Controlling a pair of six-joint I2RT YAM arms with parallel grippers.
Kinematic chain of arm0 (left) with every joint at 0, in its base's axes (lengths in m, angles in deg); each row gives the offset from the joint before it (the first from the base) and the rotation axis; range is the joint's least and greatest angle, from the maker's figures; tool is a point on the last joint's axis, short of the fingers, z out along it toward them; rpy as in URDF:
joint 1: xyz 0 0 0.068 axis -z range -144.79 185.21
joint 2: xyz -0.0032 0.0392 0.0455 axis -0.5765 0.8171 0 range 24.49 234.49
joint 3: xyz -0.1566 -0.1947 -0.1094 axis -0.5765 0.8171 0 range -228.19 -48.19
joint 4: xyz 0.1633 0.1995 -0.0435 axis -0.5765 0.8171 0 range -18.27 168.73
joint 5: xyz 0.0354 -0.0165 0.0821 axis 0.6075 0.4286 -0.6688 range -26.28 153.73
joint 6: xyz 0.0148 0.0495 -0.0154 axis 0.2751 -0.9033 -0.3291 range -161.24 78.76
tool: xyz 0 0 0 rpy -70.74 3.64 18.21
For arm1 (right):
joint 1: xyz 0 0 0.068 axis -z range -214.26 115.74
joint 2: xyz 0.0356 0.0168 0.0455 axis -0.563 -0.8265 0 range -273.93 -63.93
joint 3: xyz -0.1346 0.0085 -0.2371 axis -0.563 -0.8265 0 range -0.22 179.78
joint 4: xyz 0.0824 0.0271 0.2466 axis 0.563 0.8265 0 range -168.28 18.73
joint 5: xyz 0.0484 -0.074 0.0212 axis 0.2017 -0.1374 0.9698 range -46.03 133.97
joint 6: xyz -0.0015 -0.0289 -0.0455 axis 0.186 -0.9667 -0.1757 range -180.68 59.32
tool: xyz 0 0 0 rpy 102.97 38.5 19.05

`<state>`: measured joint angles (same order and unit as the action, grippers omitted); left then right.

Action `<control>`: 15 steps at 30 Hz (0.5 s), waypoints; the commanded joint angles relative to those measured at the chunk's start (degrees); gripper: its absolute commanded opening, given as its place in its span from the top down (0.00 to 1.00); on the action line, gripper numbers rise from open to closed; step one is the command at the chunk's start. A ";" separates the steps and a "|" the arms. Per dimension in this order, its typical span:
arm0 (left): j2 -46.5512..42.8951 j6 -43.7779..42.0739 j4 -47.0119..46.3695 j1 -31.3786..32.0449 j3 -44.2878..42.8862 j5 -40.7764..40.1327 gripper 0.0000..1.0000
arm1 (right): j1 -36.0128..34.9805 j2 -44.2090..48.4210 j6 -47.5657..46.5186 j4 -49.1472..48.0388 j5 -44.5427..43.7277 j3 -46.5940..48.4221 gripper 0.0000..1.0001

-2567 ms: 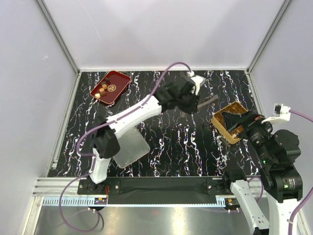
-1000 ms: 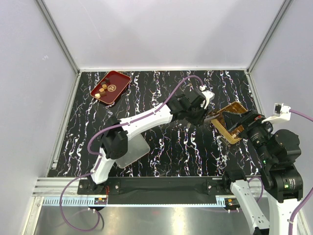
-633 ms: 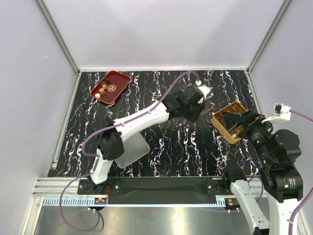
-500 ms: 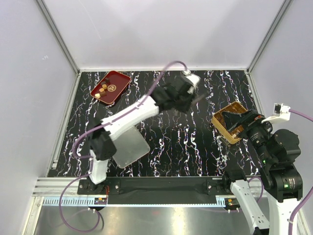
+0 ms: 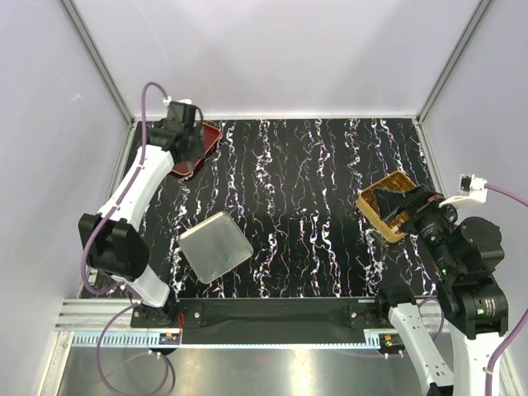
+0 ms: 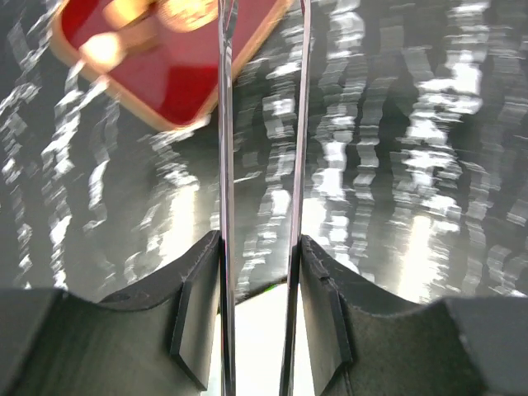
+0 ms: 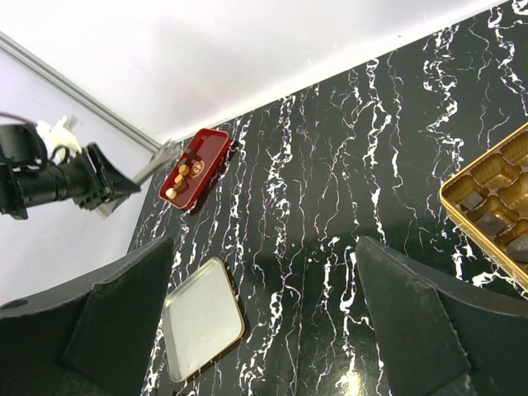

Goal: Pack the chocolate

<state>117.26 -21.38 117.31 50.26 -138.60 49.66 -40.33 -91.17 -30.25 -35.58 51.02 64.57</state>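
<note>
The chocolate [image 7: 185,171] is several small brown, tan and cream pieces in the red tray [image 7: 198,161] at the far left. In the left wrist view the pieces [image 6: 124,33] are blurred on the tray [image 6: 177,82]. My left gripper [image 5: 185,139] hangs over the tray [image 5: 211,137] and hides most of it. It [image 6: 260,239] is part open, holding thin metal tongs [image 6: 224,148], whose blades stand apart and run out of the top of the frame. My right gripper [image 7: 264,247] is open and empty, by the gold compartmented box [image 5: 381,200].
The box's clear lid [image 5: 216,246] lies flat near the table's front left, also in the right wrist view [image 7: 202,318]. The gold box [image 7: 495,202] holds dark pieces in some compartments. White walls with metal posts enclose the black marbled table.
My left arm swung from beside the gold box across the table to the far left over the red tray, still holding the tongs. The right arm has not moved.
</note>
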 commanded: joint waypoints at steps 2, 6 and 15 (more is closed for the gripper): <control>-2.77 0.27 -1.99 -5.46 3.66 -0.70 0.57 | -0.35 0.09 -0.73 -2.53 0.42 -0.37 0.00; -1.54 0.44 -2.43 -9.50 5.42 -1.05 0.56 | -0.26 0.09 -0.73 -2.62 0.51 -0.55 0.00; 2.15 0.62 -4.09 -10.74 6.12 -0.88 0.56 | -0.26 -0.35 -1.70 -2.18 -0.11 0.77 0.00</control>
<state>118.18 -21.27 116.81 39.66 -132.40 49.51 -40.33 -91.17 -30.66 -35.60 50.97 64.14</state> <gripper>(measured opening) 0.446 0.994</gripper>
